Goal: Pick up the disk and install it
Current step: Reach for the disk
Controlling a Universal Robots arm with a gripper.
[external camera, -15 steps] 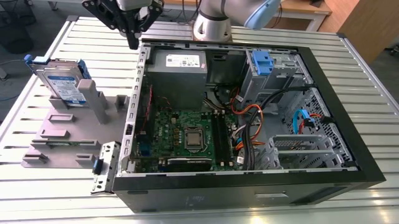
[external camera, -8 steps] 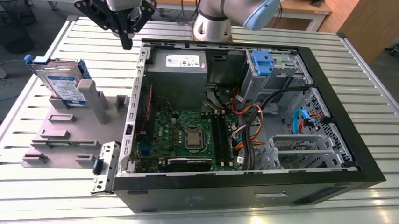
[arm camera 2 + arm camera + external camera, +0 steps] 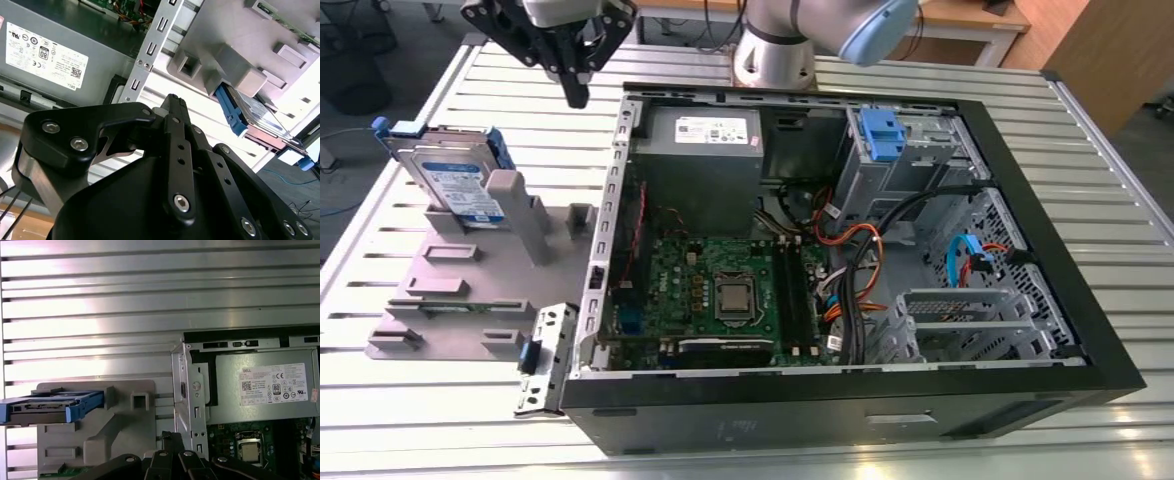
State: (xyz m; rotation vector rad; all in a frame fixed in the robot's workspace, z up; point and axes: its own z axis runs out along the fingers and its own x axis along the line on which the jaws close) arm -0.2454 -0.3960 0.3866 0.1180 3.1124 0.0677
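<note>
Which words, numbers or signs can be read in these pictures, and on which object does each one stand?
White sticker on the grey power supply box: "DELL", "80" and "CE"; the finer print is too small to quote reliably.
Blue-and-white label on the disk: print too small to read.
Motherboard: markings too small to read.
Nothing else can be quoted with confidence.

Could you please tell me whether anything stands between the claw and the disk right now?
Nothing visible does. The claw hangs above the slatted table, and the disk stands upright in its grey holder, top exposed.
</note>
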